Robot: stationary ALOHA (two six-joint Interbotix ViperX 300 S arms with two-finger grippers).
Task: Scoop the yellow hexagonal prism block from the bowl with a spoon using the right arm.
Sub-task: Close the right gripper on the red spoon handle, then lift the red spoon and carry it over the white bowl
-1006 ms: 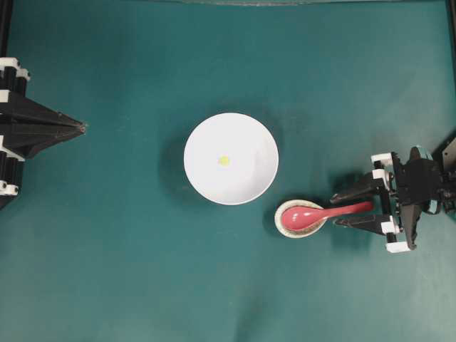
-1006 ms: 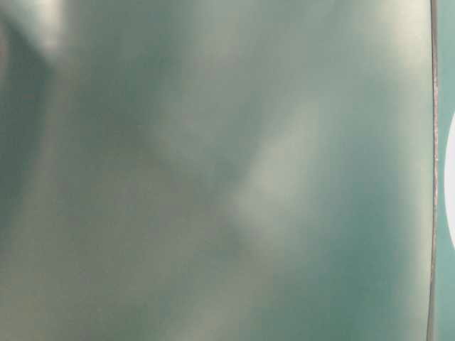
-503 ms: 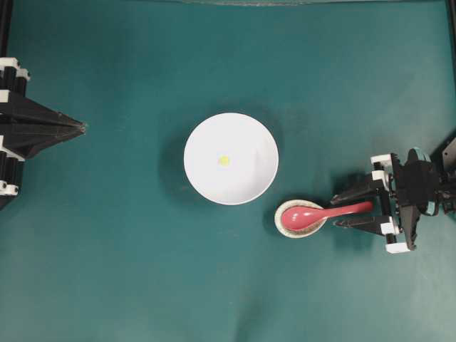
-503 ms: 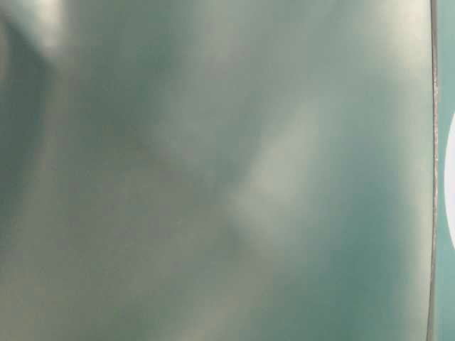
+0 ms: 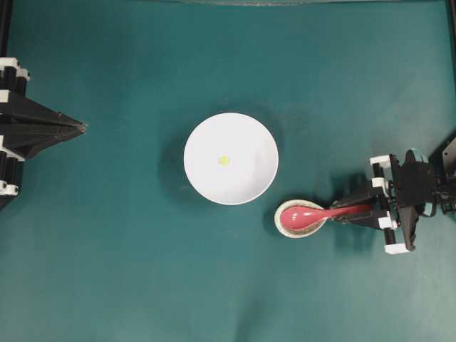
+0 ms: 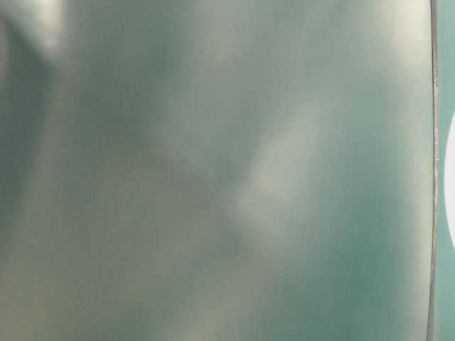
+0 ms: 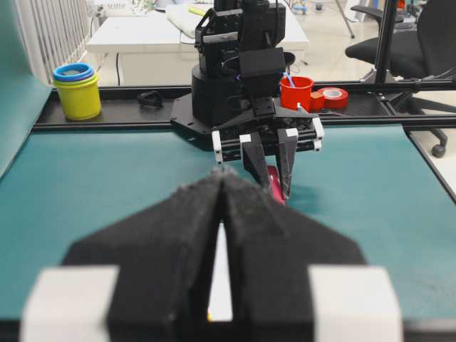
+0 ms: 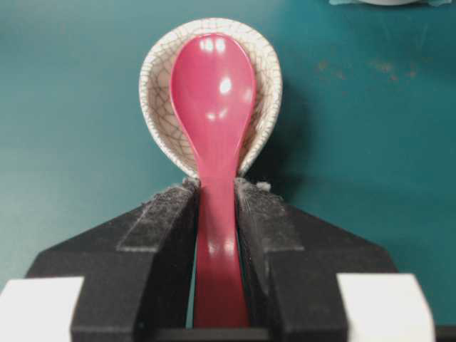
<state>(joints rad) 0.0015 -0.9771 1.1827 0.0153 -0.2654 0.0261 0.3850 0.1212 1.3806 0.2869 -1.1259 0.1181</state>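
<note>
Resting block: the yellow hexagonal prism block (image 5: 224,160) lies near the middle of the bowl (image 5: 246,139), untouched
Spoon: the spoon (image 8: 214,100) sits scoop-up in a speckled dish (image 8: 157,85), its handle in the right gripper
Right gripper (image 8: 216,206): pinching the handle
Left gripper (image 7: 221,187): pressed together, parked well apart above the counter (image 5: 142,271)

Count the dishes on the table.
2. The white bowl sits mid-table, holding the yellow block. The small speckled dish lies beside it toward the right gripper, cradling the spoon.
</note>
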